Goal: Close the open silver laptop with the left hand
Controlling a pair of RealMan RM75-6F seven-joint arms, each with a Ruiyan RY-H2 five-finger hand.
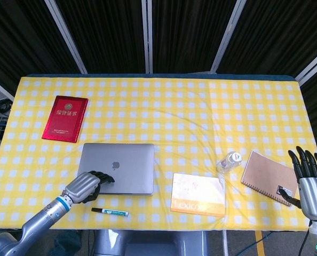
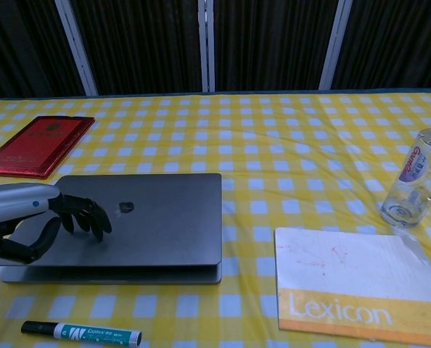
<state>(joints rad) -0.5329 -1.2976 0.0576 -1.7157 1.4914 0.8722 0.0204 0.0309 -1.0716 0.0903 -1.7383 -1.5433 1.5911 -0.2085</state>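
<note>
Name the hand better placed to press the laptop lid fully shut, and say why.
Left. The left hand already rests its fingers on the silver laptop lid, which is almost down. The right hand is at the right table edge, beside the brown notebook.

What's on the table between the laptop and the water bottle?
The Lexicon book lies between the silver laptop and the water bottle, a bit nearer the front edge. Both views show it; otherwise only bare checkered tablecloth.
</note>
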